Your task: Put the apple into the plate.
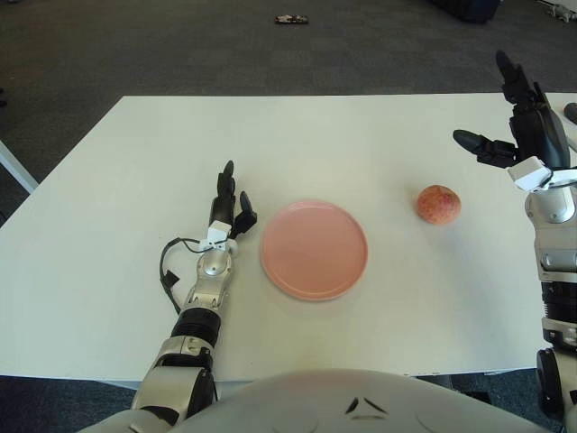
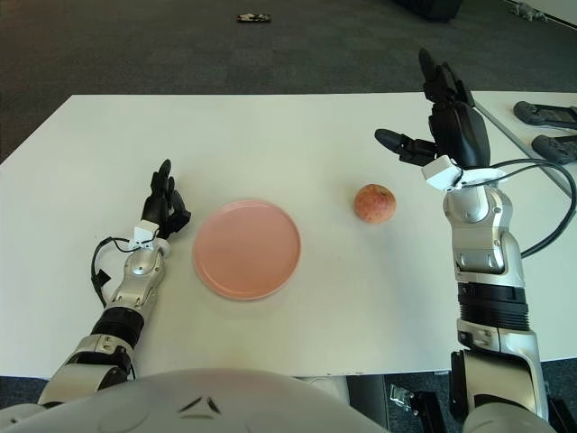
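Right robot hand (image 2: 446,126) spread, empty.

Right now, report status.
Right hand open, raised right of the red-yellow apple. Apple on white table, outside round pink plate. Left hand left of plate.

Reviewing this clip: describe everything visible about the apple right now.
The apple is small, round and reddish with paler mottling, its skin matte. It sits alone on the white table, to the right of the pink plate and clear of it, so it is not yet on the plate. Nothing grips it: the right hand hangs open to its right and farther back, apart from it.
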Tool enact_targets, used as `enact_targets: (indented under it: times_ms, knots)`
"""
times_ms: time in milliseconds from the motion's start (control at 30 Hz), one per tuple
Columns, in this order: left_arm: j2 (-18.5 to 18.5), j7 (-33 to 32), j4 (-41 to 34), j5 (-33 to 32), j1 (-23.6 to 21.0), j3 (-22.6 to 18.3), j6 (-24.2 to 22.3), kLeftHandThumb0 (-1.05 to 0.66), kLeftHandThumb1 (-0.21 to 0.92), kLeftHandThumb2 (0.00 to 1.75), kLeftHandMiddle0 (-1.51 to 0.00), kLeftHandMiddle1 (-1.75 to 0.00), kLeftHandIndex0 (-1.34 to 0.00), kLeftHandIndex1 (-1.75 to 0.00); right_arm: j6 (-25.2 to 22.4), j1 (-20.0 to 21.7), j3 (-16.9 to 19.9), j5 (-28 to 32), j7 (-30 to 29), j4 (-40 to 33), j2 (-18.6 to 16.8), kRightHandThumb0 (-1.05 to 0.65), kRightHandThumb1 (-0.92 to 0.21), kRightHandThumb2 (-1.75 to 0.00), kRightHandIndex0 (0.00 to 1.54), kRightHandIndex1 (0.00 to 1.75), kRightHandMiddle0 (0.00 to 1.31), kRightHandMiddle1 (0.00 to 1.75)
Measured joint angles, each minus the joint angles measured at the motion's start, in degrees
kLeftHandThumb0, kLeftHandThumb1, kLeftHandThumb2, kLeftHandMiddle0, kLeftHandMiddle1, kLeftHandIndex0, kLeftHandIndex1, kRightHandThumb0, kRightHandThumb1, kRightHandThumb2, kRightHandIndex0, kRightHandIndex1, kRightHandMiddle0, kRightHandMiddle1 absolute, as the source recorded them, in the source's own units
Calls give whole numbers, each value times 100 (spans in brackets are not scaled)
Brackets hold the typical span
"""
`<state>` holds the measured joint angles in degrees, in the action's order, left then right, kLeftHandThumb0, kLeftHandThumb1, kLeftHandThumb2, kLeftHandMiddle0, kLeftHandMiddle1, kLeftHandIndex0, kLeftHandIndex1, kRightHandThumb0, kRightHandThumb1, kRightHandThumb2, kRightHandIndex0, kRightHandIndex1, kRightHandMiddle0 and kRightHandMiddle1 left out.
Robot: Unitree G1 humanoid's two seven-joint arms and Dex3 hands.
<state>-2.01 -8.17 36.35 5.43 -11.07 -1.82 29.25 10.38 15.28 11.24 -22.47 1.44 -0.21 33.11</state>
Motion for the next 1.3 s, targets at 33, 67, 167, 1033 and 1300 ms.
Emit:
enact_targets:
  times_ms: [33, 67, 167, 1033, 1300]
  knots:
    - [0, 0, 0, 0, 0, 0, 0, -80, 92, 102, -17, -1, 0, -36, -88, 0, -40, 2, 86, -7, 1, -105, -89, -11, 0, 0, 0, 0]
    - [0, 0, 0, -2, 0, -1, 0, -80, 92, 102, -17, -1, 0, -36, -172, 0, -75, 3, 176, -15, 4, -105, -89, -10, 0, 0, 0, 0]
    - [1, 0, 0, -6, -2, -1, 0, -79, 92, 102, -18, -1, 0, -36, -360, -2, -181, 23, 433, -40, 8, -105, -87, -8, 0, 0, 0, 0]
    - [4, 0, 23, -15, -17, -6, 5, -78, 92, 101, -18, -1, 0, -41, -1242, 55, -703, 70, 2362, -437, 829, -105, -82, -3, 0, 0, 0, 0]
    - [4, -3, 38, -12, -34, -6, 6, -79, 92, 102, -19, -1, 0, -43, -1276, 243, -967, -157, 2585, -404, 1082, -105, -84, -4, 0, 0, 0, 0]
